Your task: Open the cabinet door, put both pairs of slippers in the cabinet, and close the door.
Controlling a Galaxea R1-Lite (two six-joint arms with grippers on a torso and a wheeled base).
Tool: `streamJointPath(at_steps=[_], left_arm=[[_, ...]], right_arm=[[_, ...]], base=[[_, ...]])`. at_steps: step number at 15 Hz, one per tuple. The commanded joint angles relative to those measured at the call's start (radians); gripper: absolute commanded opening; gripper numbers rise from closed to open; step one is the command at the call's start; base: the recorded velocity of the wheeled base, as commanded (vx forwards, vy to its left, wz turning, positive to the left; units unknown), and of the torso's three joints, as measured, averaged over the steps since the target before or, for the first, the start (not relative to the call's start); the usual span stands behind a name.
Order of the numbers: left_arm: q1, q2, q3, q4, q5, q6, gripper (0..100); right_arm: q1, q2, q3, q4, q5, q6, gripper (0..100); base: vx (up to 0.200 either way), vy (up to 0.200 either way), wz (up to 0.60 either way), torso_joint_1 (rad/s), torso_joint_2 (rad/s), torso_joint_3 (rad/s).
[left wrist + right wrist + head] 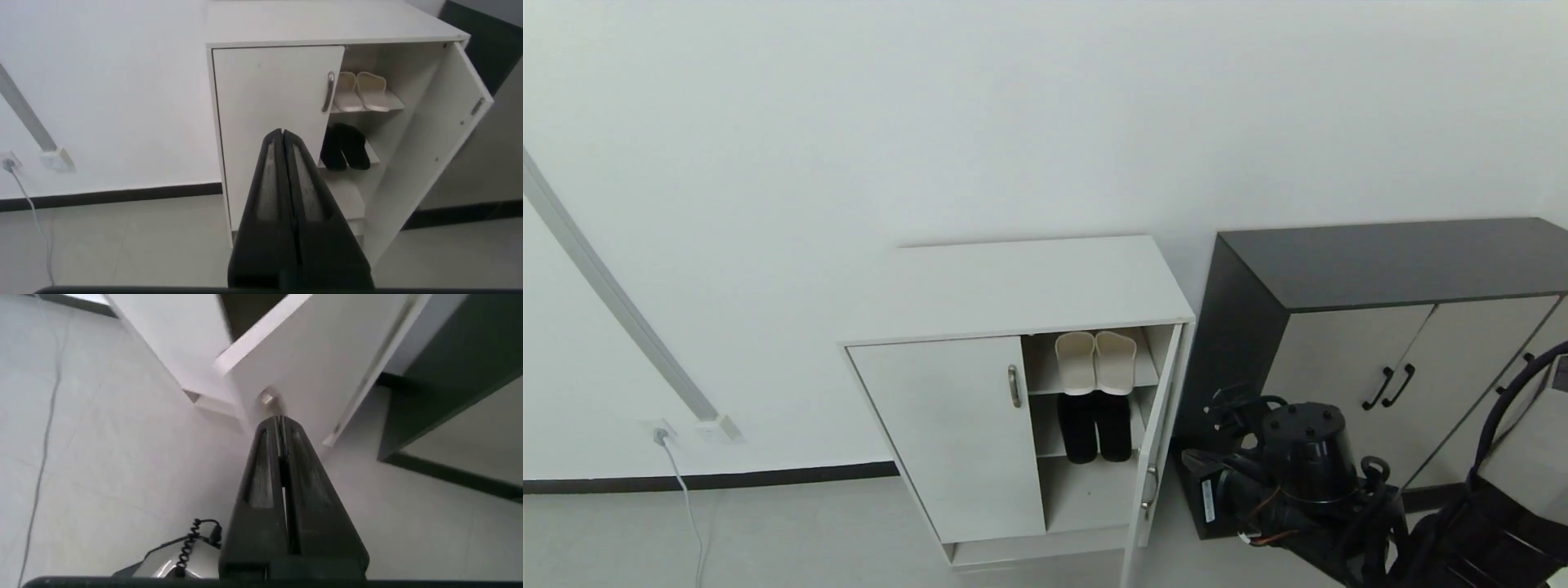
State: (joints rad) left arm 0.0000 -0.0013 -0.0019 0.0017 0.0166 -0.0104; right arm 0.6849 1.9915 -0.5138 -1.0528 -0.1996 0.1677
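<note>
Cabinet door (1158,425) open — white slippers (1095,362) shelved above black slippers (1094,426).

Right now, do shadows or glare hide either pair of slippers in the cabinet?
Head view: no; light is even, the cabinet inside lightly shaded, white slippers and black slippers both readable. Left wrist view: same, no glare. Right wrist view: the open door is evenly lit; the cabinet gap beyond it is dark.
</note>
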Motion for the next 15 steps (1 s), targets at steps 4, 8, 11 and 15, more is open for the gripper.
streamJointPath(at_steps=[4, 8, 11, 15], left_arm=[[0.0, 0.001, 0.0, -0.002, 0.002, 0.0, 0], [0.0, 0.001, 0.002, -0.002, 0.002, 0.0, 0], [0.0, 0.001, 0.002, -0.002, 0.003, -0.002, 0], [0.0, 0.001, 0.002, -0.002, 0.002, 0.003, 0]], right_arm=[[0.002, 0.05, 0.012, -0.021, 0.002, 0.004, 0], [0.001, 0.158, -0.012, -0.164, 0.0, -0.002, 0], [0.001, 0.216, -0.055, -0.199, 0.0, -0.002, 0], [-0.028, 0.283, -0.178, -0.193, 0.0, -0.007, 0]], base=[[0.05, 0.0, 0.0, 0.003, 0.0, 0.002], [0.0, 0.0, 0.0, 0.0, 0.0, 0.0], [0.0, 0.0, 0.0, 0.0, 0.0, 0.0], [0.0, 0.0, 0.0, 0.0, 0.0, 0.0]])
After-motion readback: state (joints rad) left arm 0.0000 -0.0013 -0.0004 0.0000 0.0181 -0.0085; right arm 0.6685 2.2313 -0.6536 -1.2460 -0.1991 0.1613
